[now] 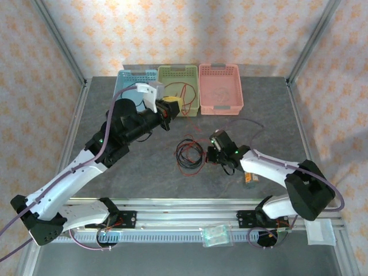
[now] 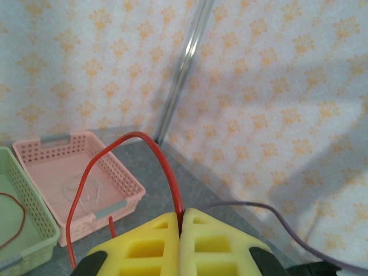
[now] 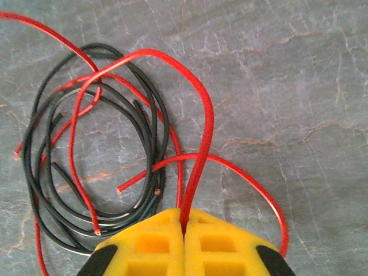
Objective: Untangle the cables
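- At the near rail, a clear plastic bag [image 1: 215, 236] lies between the two arm bases.
- The right hand [image 3: 184, 217] sits low over the bench [image 1: 276, 103]. Its yellow pads are pressed together on a red cable [image 3: 209, 129] that rises from between them and arches over to the left.
- Just beside that hand, the tangle of cables [image 1: 188, 154] lies flat near the middle of the bench. Its black coils [image 3: 158, 129] are looped together, with thin red strands crossing over and through them and several cut ends showing.
- Farther back, the left hand [image 2: 180, 219] is raised near the green basket [image 1: 178, 72]. It is clamped tight on a second red cable [image 2: 138, 134], which arcs up and drops away to the left.
- Along the far edge stand three baskets side by side: a blue basket [image 1: 129, 76], the green one and a pink basket [image 1: 218, 109].
- A red strand [image 2: 20, 215] lies in the green basket. I cannot tell whether it belongs to the cable the left hand holds.
- A pale thin wire [image 2: 80, 192] lies coiled in the pink basket.
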`<state>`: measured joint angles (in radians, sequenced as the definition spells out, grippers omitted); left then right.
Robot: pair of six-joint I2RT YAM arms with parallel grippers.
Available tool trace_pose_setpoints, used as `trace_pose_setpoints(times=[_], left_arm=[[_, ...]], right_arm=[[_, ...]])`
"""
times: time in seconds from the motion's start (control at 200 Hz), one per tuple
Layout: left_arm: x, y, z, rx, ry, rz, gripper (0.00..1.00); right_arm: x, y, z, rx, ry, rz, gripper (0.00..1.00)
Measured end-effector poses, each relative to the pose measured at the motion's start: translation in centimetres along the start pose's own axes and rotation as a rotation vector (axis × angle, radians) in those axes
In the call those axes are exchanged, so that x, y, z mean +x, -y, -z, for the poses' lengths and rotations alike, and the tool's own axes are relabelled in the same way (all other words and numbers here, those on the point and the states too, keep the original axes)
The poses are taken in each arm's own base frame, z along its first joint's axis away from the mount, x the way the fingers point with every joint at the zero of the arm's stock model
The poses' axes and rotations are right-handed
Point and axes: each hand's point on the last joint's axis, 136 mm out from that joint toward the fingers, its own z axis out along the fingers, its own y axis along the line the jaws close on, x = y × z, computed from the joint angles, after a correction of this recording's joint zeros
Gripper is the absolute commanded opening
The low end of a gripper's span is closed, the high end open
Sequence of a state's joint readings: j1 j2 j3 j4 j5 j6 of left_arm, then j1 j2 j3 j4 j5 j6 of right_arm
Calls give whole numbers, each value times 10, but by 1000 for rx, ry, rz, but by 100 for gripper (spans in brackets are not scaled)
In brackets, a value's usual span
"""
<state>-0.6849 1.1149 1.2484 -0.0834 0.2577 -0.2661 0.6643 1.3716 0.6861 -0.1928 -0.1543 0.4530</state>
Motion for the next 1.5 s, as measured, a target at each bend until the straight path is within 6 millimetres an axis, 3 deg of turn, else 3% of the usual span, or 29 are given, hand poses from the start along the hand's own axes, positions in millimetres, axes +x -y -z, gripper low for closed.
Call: trace_pose_setpoints(times=[0.075, 0.205, 0.29, 0.411, 0.506, 0.541, 0.611, 0.641, 1.006, 1.146, 1.347, 1.502], left_arm=[[-11, -4, -4, -39, 10, -15, 0], [-24, -14, -13, -115, 26, -39, 0], [-24, -26, -22, -171, 15, -55, 0], [-18, -47, -40, -241, -10, -66, 0], [-10, -68, -56, -285, -40, -62, 0], [-7, -76, -63, -303, -51, -61, 0], [-2, -94, -74, -337, -69, -56, 0], [-1, -102, -79, -352, -75, -53, 0], [10, -200, -135, -481, -115, -5, 0], [25, -233, -163, -519, -138, 10, 0], [50, -275, -213, -597, -184, 16, 0], [76, -300, -232, -657, -225, 24, 0]], right_arm=[[0, 0, 1, -6, 4, 1, 1], [-9, -7, 19, -63, 72, 27, 27], [-22, -17, 43, -125, 161, 64, 43], [-45, -30, 76, -196, 289, 87, 54], [-54, -33, 90, -211, 350, 102, 62], [-57, -33, 92, -213, 365, 102, 68], [-60, -31, 95, -210, 397, 96, 94], [-61, -30, 96, -207, 409, 93, 100], [-96, -29, 101, -184, 581, 12, 100], [-104, -35, 94, -174, 573, 15, 100], [-115, -44, 103, -192, 595, 14, 100], [-112, -39, 106, -175, 589, 11, 99]])
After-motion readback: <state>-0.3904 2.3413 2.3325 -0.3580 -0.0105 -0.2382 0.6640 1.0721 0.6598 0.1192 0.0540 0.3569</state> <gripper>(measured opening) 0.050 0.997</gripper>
